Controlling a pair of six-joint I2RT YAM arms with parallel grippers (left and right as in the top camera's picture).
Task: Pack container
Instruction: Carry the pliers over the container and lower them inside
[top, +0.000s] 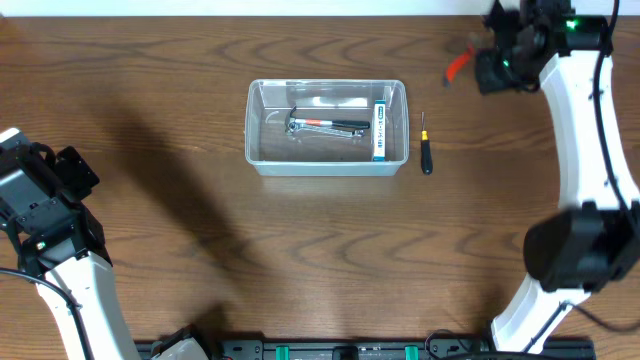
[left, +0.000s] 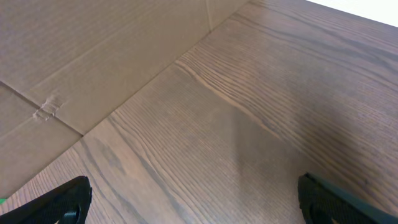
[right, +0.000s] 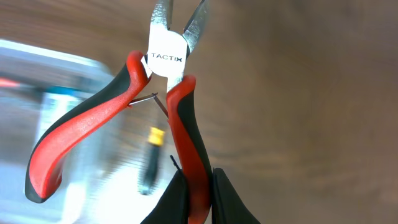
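Two arms show on my feeds, and I place everything against the container, the clear rectangular bin that sits on the wooden table a little toward the far edge from the table's middle. Inside the container I see a metal hand tool with an orange-red stretch on its handle lying across the middle, and a blue-and-white box standing along the right-hand wall. Just to the right of the container, apart from its wall, a small screwdriver with a black handle lies on the wood. Further right of the container and beyond its far corner, the right claw is raised off the table and closed tight on one handle of the red-and-black pliers; the other handle splays free to the side and the metal nose with its TACTIX label points away from the wrist camera. The left claw is well to the left of the container and nearer my side of the table; its fingertips stand wide apart with nothing between them, only bare wood below and a cardboard panel beyond
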